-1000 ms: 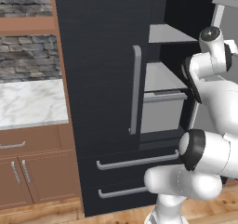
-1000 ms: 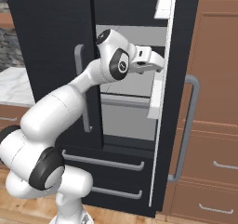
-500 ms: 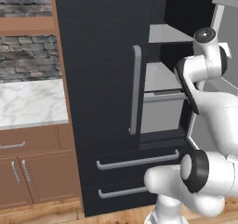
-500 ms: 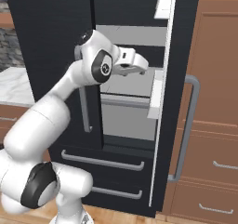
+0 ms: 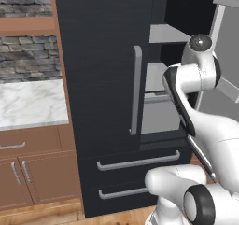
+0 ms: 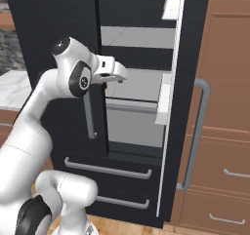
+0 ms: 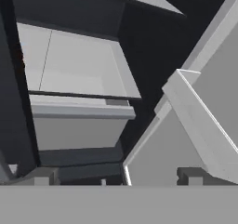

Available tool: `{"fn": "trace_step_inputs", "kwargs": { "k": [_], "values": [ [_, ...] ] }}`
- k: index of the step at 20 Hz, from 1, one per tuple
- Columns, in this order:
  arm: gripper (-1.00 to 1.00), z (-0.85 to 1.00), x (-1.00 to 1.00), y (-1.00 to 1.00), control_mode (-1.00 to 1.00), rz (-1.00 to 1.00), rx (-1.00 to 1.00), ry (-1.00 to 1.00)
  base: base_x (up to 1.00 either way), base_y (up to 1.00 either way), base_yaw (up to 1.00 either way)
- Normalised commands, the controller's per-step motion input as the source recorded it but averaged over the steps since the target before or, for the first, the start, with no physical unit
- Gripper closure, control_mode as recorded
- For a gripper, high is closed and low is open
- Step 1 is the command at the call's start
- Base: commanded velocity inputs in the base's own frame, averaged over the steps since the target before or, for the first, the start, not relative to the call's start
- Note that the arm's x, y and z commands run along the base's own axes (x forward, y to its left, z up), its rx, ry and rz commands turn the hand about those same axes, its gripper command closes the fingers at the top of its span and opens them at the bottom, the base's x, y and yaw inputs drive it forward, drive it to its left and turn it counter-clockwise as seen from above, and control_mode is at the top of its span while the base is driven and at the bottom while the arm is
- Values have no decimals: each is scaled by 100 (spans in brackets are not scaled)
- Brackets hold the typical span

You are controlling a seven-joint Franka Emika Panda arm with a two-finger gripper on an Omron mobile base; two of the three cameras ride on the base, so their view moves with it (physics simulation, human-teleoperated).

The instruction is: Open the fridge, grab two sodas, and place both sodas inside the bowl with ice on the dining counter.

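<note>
The fridge (image 6: 132, 44) stood tall and black between the brown cabinets; its right door (image 6: 183, 107) was swung open, so that the thin white edge of this door faced the right base camera, with a long grey handle (image 6: 197, 131) on its outer side and a white door bin (image 6: 163, 105) on its inner side; the left door (image 5: 102, 65) was closed, with its own grey vertical handle (image 5: 136, 91); below were two drawers (image 5: 135, 172) with grey bar handles. The gripper (image 6: 117, 75) was held at the height of the middle shelves, just in front of the opening, beside the inner edge of the closed left door; it pointed toward the grey-white interior and touched nothing; its jaws were spread wide and there was nothing between them. In the hand view the finger tips (image 7: 193, 175) rose at the bottom edge, well apart from each other; ahead of them lay a pale shelf (image 7: 74, 65) and under it a grey drawer front (image 7: 76, 125), with the open door's bin (image 7: 200, 125) slanting on the right. I could not make out the sodas with certainty; only a small reddish spot showed at the left edge of the hand view, too small to tell. To the left of the fridge, a marble-topped cabinet (image 5: 28, 102) stood under a stone wall (image 5: 25, 63).
</note>
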Motion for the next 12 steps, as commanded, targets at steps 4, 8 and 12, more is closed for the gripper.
{"fn": "trace_step_inputs", "kwargs": {
  "k": [4,8,12],
  "values": [
    [-100,-10,-46,78,-100,22,8,0,0,0,0],
    [-100,-7,-46,78,-100,20,8,-2,0,0,0],
    [-100,3,-34,56,-100,10,7,-15,0,0,0]
  ]
}}
